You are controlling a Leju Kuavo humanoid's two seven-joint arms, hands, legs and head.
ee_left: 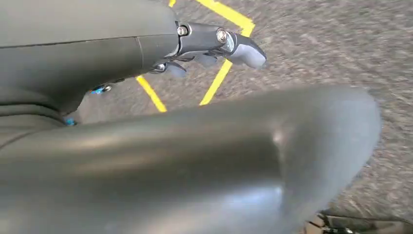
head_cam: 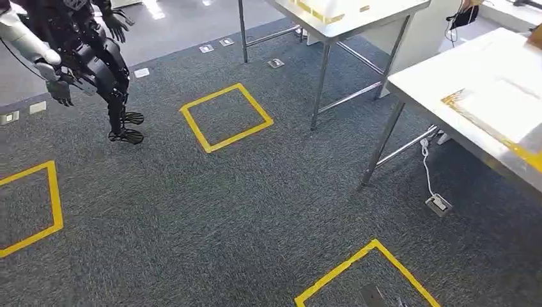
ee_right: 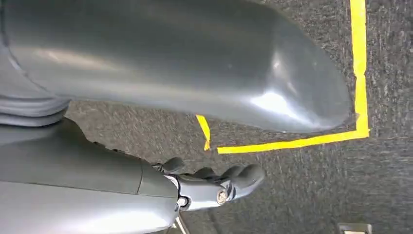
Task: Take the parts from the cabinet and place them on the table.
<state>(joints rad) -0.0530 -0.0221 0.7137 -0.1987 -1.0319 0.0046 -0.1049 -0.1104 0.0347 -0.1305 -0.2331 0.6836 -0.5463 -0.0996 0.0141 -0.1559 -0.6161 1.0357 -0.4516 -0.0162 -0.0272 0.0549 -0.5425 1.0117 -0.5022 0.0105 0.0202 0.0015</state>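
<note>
A white-topped table [head_cam: 486, 96] with a yellow-taped patch stands at the right of the head view, on thin metal legs. My left hand [ee_left: 160, 146] hangs over grey carpet with its thick thumb across the picture and its dark fingers [ee_left: 221, 44] stretched out, holding nothing. My right hand [ee_right: 170, 73] hangs the same way above the carpet, its fingers [ee_right: 219, 183] side by side and apart from the thumb, with nothing in them.
Another dark humanoid robot [head_cam: 83, 57] stands at the far left. Yellow tape squares [head_cam: 227, 117] mark the carpet ahead and near my feet [head_cam: 371, 268]. A second metal-legged table [head_cam: 345, 19] stands further back. A white cable runs to a floor socket [head_cam: 438, 204] beside the near table's leg.
</note>
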